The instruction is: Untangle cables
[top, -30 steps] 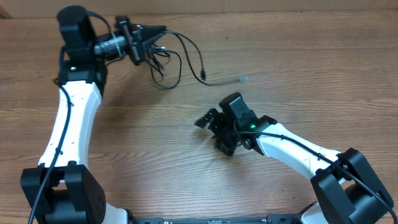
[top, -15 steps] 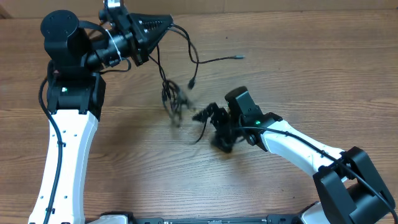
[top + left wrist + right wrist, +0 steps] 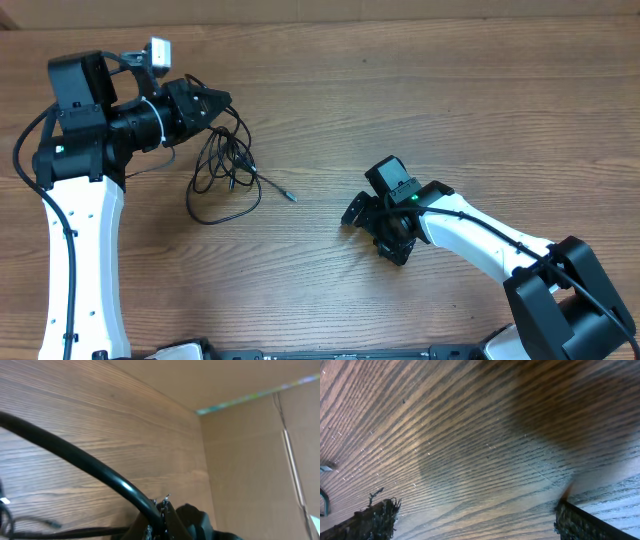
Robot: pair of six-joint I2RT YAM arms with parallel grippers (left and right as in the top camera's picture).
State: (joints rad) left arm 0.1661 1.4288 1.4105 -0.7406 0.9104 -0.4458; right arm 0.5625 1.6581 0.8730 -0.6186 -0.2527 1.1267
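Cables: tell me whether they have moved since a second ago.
Yes. The cables have shifted left and nearer, away from the table's far edge.

Overhead, you looked down at a slant on part of the table (image 3: 420,90). Your left wrist camera looked out toward a cardboard wall (image 3: 250,460), sharing the cables (image 3: 220,170); your right sat close over bare wood.

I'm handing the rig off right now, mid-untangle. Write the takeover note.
Left gripper: jaws look shut on the cables at their top end.
Right gripper: open, empty, over bare table, apart from the bunch.
Cables: one bunch of overlapping loops; one plug end sticks out toward the right gripper.
Done: bunch grasped.
Left: no cord is separated yet.
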